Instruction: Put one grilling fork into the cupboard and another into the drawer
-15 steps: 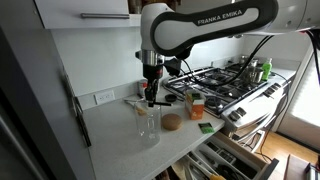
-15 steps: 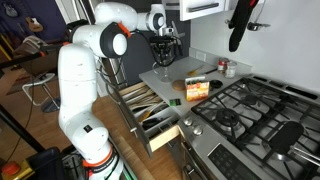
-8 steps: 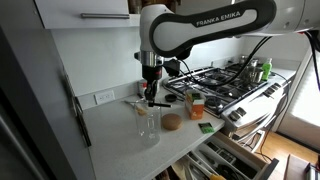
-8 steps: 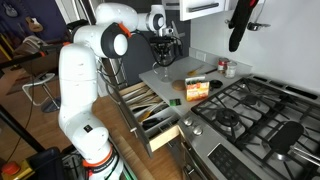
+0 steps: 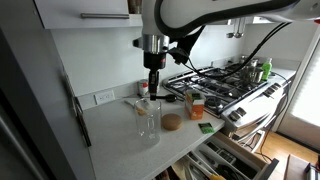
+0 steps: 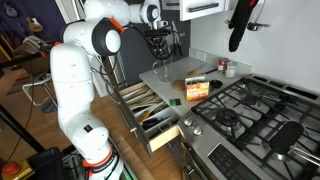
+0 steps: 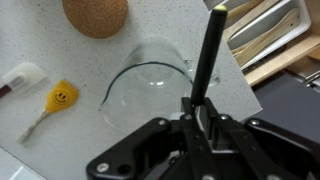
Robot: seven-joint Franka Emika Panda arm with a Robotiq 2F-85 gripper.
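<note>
My gripper [image 5: 153,62] is shut on a black grilling fork above a clear glass [image 5: 147,120] on the counter. In the wrist view the fork's black shaft [image 7: 207,55] runs from between the jaws [image 7: 197,108] over the glass rim [image 7: 150,85]. The gripper also shows in an exterior view [image 6: 158,45]. The pale cupboard [image 5: 70,10] with its steel bar handle [image 5: 105,15] is above, doors shut. The drawer [image 6: 150,105] stands open below the counter. I cannot make out a second fork.
A round cork disc [image 5: 172,122] and an orange box [image 5: 196,104] lie on the counter beside the gas stove [image 5: 220,80]. A yellow smiley utensil [image 7: 60,97] lies near the glass.
The gripper has risen with the fork, lifting it up out of the glass. The arm now reaches higher toward the cupboard.
</note>
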